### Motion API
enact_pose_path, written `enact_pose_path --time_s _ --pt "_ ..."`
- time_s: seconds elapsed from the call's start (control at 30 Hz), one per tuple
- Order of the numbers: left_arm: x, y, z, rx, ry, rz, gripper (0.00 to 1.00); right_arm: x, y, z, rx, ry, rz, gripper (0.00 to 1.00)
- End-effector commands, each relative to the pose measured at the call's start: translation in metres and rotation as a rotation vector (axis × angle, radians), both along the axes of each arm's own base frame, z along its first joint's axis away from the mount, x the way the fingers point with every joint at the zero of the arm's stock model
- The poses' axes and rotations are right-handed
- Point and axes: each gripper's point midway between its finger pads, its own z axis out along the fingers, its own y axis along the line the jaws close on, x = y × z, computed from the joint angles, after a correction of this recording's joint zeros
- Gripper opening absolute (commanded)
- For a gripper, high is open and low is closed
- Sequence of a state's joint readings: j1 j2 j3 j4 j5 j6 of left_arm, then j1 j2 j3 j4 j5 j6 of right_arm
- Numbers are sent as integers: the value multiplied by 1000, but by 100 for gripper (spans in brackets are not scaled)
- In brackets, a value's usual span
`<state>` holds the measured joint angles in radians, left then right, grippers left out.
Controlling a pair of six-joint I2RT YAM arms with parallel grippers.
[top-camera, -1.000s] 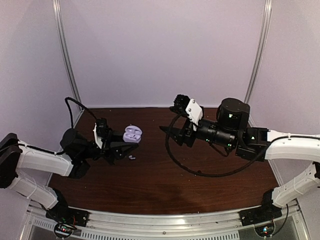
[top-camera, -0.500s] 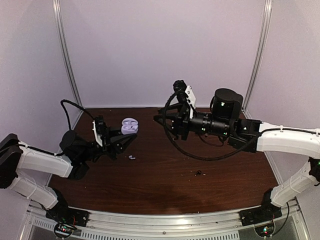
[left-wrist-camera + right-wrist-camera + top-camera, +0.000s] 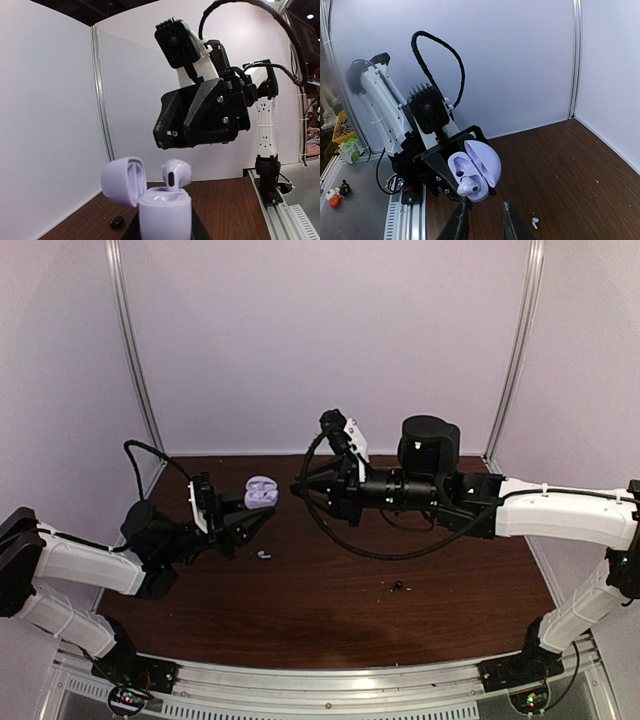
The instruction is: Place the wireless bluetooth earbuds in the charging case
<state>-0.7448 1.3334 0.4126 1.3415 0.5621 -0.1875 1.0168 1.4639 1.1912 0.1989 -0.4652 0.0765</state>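
My left gripper (image 3: pixel 252 515) is shut on the base of the lilac charging case (image 3: pixel 261 492), held above the table with its lid open. One lilac-white earbud (image 3: pixel 176 175) stands half in a socket of the case (image 3: pixel 165 215), its head sticking up. The other socket (image 3: pixel 459 164) looks empty. My right gripper (image 3: pixel 297 488) hovers just right of the case. Its fingers (image 3: pixel 461 220) stand a narrow gap apart with nothing between them. A small pale lilac piece (image 3: pixel 534 221) lies on the table below the case. A black earbud (image 3: pixel 116 220) rests on the table well to the right of it.
A small black bud (image 3: pixel 398 587) lies on the brown table right of centre. The right arm's black cable (image 3: pixel 350 545) loops down over the table. White walls with metal rails (image 3: pixel 135 370) close in the back and sides.
My right arm has swung left until its fingertips are close to the case, and its fingers have narrowed. The left gripper shifted the case slightly. The black bud came out from under the right arm.
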Motion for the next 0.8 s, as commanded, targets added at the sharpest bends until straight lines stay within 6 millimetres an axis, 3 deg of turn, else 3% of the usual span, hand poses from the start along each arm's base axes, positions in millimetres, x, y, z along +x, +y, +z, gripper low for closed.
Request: enact_pose_path --time_s 0.0,0.77 --pt "3 5 10 -19 -40 30 0 -13 7 14 18 -17 43 24" --pt "0 1 6 -6 -46 7 0 -14 20 -3 -23 14 29 17"
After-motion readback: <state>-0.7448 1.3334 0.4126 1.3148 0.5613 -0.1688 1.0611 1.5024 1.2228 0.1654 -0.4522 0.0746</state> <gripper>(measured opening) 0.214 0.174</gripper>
